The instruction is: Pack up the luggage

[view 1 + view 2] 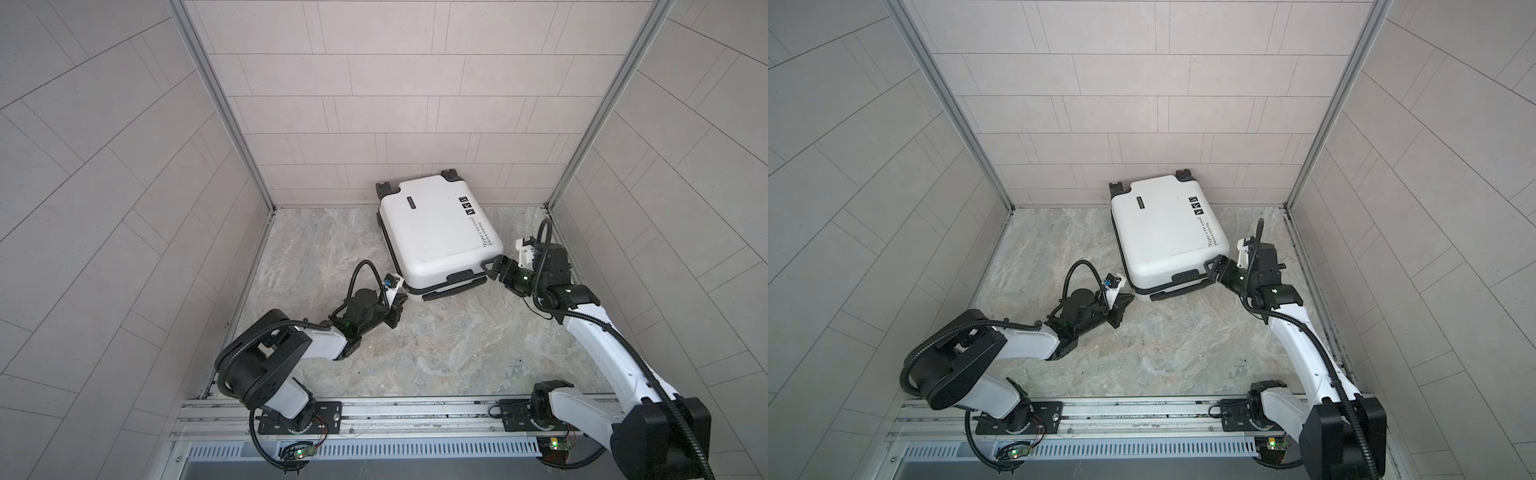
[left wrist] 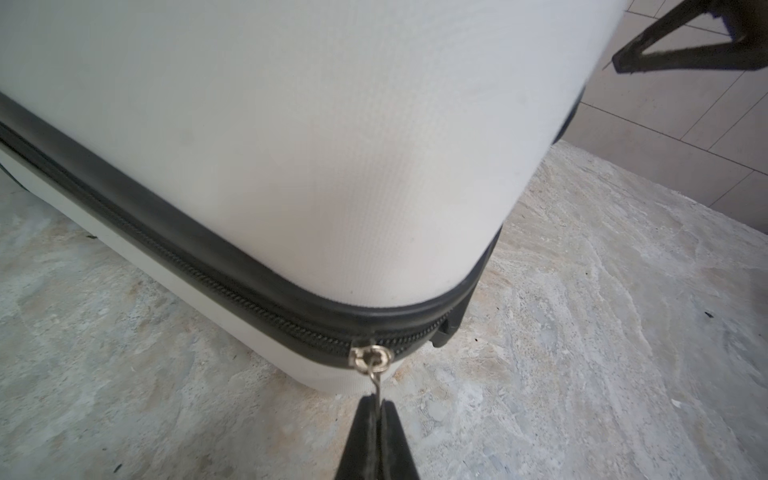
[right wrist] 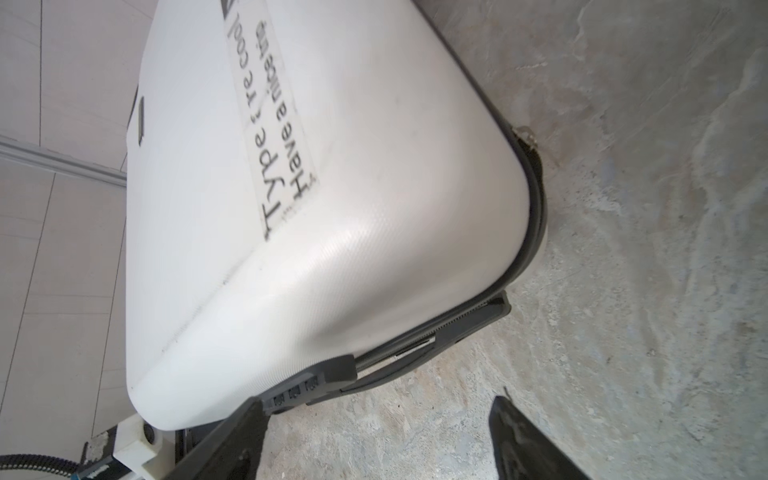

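The left gripper (image 2: 376,405) pinches the zipper pull (image 2: 377,384) at a near corner of the luggage (image 1: 436,232) — the right gripper (image 1: 492,268) gapes wide beside the other. The floor (image 1: 436,345) lies open in front.

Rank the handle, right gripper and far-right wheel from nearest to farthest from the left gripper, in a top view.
1. handle, on the suitcase's near edge, right of the left gripper.
2. right gripper, open, at the near right corner.
3. far-right wheel, at the far corner.

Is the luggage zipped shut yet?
Not fully: the luggage lid is down, but the slider sits at a corner.
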Motion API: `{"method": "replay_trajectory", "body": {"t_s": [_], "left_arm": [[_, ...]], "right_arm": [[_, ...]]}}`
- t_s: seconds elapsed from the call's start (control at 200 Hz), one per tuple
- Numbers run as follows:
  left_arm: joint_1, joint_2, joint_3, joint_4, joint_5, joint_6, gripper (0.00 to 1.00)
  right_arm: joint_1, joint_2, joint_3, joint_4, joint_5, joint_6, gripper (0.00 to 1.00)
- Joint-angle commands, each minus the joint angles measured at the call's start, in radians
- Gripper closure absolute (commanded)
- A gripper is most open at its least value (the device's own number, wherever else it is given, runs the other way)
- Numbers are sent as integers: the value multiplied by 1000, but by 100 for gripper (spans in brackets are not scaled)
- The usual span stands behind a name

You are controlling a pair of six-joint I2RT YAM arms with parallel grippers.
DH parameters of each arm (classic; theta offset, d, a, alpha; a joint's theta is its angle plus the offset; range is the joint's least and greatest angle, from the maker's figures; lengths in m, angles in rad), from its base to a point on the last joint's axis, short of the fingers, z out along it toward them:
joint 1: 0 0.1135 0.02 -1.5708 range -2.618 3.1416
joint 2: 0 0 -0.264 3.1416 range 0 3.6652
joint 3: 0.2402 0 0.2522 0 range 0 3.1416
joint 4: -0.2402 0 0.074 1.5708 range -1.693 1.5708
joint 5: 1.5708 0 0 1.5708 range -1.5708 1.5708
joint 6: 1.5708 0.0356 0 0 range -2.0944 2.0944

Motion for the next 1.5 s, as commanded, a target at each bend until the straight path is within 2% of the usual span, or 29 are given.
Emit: {"method": "replay_trajectory", "body": {"t_s": [0.0,0.26,0.395,0.5,0.605,0.846,1.026,1.496], "left_arm": [[-14,-33,49,-86,85,15,100],[-12,-35,92,-143,92,-10,100],[-13,-50,96,-169,108,-8,100],[-13,-66,98,-182,129,2,100],[-14,-77,101,-190,140,0,100],[-21,-84,125,-212,166,0,100],[-44,-113,139,-257,183,12,100],[-123,-96,205,-299,143,25,100]], "right_arm": [[-35,0,56,-12,37,-24,11],[-154,73,103,36,49,-28,9],[-197,169,116,148,-56,-6,9],[-196,233,127,258,-143,38,9],[-181,265,124,319,-169,65,9],[-112,284,92,335,-146,71,10],[-104,279,48,369,-129,97,10],[-69,284,12,409,-108,127,11]]}}
